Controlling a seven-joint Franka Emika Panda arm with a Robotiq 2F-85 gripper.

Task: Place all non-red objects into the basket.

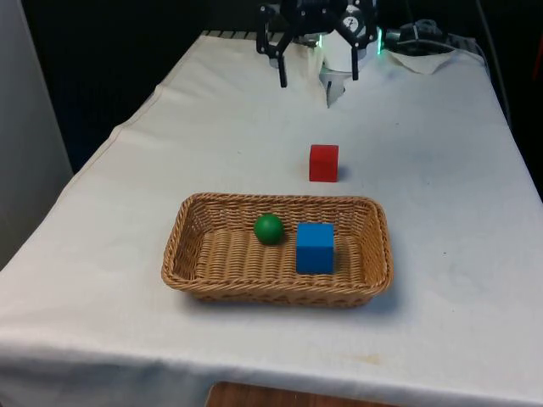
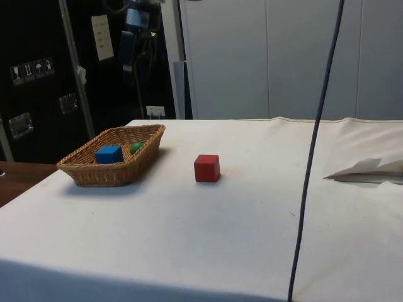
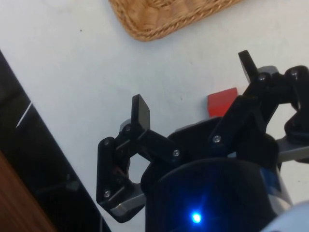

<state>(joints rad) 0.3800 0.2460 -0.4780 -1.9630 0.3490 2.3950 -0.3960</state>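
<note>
A woven wicker basket (image 1: pixel 254 292) sits in the middle of the table. Inside it lie a green ball (image 1: pixel 268 229) and a blue cube (image 1: pixel 315 247), side by side. In the side view the basket (image 2: pixel 104 175) holds the same blue cube (image 2: pixel 109 154) and green ball (image 2: pixel 136 148). A red cube (image 1: pixel 323 163) rests on the cloth just beyond the basket, apart from it (image 2: pixel 206 168). My gripper (image 1: pixel 318 75) hangs high over the table near the basket, open and holding nothing. Between its fingers the wrist view catches the red cube (image 3: pixel 221 101) and a basket corner (image 3: pixel 169 21).
A crumpled white sheet (image 1: pixel 428 58) lies at the far end, toward the front view's right, also seen as white sheet (image 2: pixel 371 170). A black cable (image 2: pixel 313 163) hangs across the side view. The white cloth (image 1: pixel 441 254) drops off at both table sides.
</note>
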